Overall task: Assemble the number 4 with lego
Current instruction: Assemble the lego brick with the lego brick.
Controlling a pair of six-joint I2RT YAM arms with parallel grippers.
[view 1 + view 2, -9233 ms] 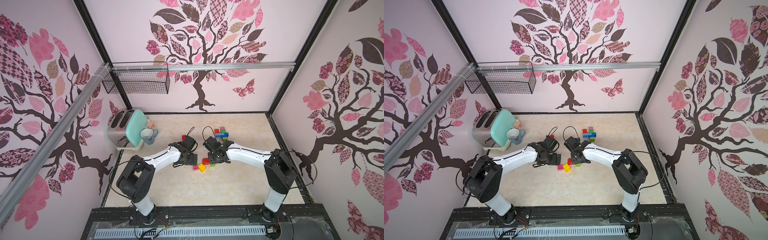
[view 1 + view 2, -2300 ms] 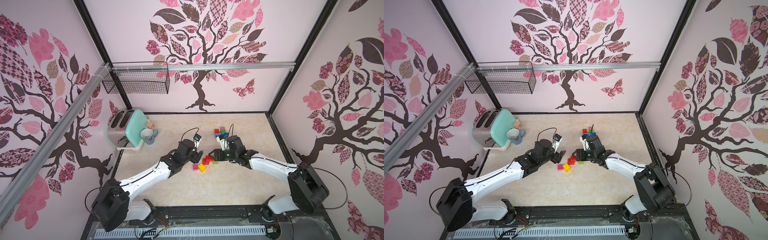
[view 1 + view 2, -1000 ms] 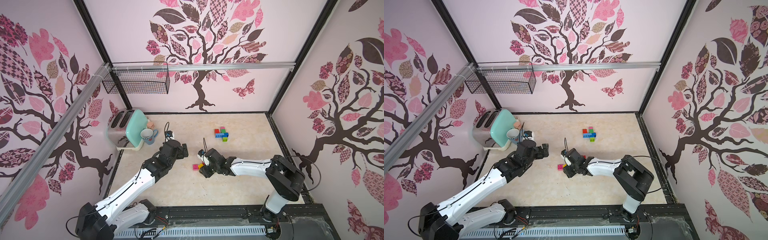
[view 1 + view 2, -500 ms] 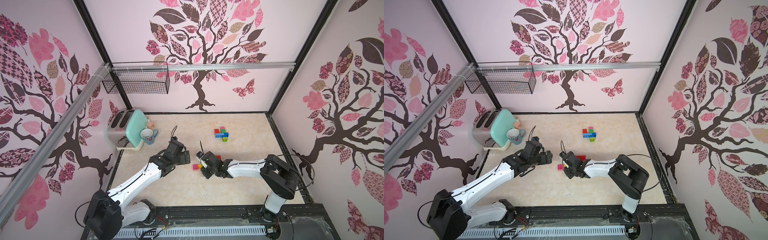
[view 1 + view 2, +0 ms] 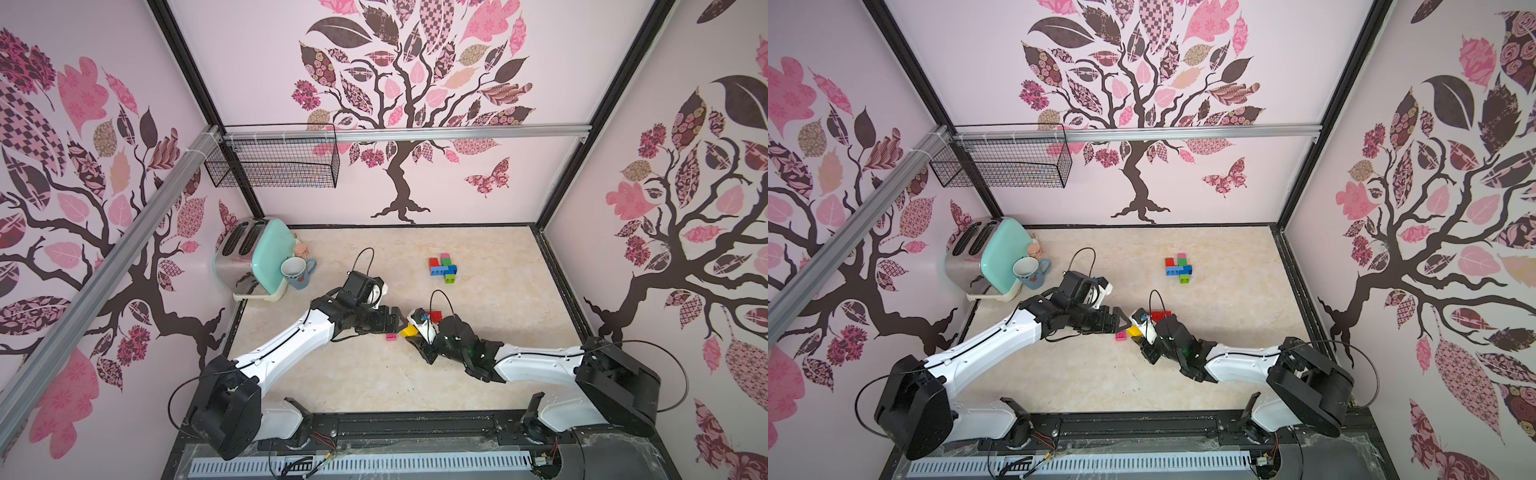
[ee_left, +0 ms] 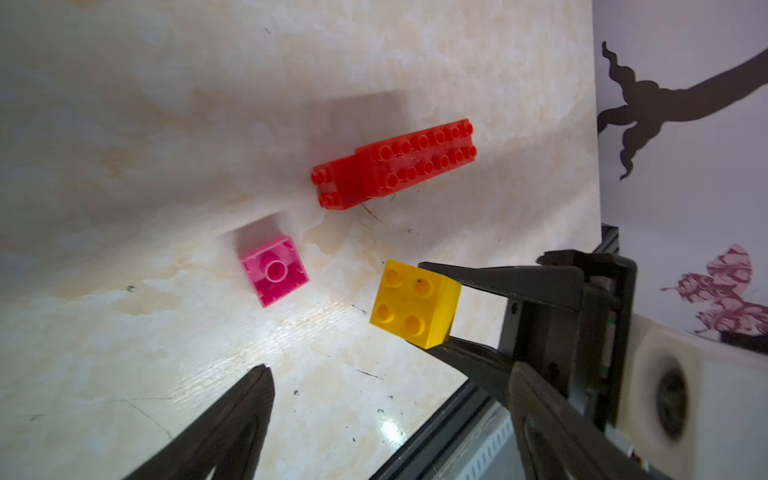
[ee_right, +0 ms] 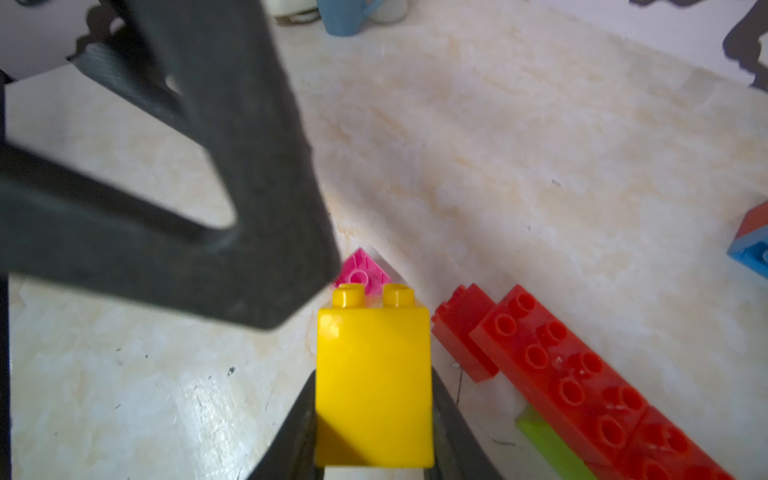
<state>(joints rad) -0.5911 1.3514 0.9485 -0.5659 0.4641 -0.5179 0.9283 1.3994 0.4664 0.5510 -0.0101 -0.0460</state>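
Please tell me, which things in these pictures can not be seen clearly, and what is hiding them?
- Green brick, right wrist view: cut by the picture edge, partly behind the red bricks.
- Pink brick, right wrist view: lower half behind the yellow brick.
- Far brick cluster, both top views: too small to see how bricks join.
- Pinkish object by the mug, both top views: too small to name.

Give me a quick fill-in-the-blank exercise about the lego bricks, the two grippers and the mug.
1. The brick clamped in the right gripper is ___ in colour.
2. The pink brick lies on the table with its studs facing ___.
3. The jaws of the left gripper stand ___, holding nothing.
4. The mug beside the toaster is ___.

Missing words: yellow; down; open; blue.
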